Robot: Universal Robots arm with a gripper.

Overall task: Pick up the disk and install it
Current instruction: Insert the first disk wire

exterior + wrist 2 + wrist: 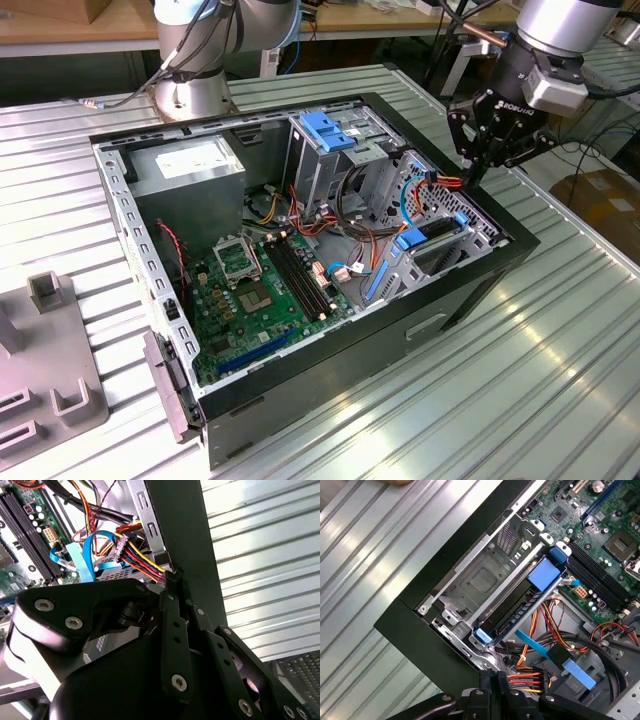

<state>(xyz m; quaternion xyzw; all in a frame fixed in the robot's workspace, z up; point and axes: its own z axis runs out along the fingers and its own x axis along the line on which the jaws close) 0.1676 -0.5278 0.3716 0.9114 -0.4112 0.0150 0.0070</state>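
The disk (436,246) is a dark slab in a bright blue carrier rail. It sits on edge in the metal bay at the open computer case's corner, on the exterior view's right. In the first wrist view the disk (516,611) shows blue tabs at both ends. My gripper (473,168) hangs just above the case's rim, beyond the disk and clear of it. Its black fingers are shut with wires between them in both wrist views, gripper (493,676) and gripper (175,580). The tips hold a bundle of red, yellow and black power wires (527,679).
The open case (470,290) lies on a ribbed metal table (560,380). Inside are a green motherboard (255,290), a tall drive cage with a blue bracket (325,128) and loose cables (350,235). A second arm's base (190,70) stands behind; a grey fixture (50,350) lies at the exterior view's left.
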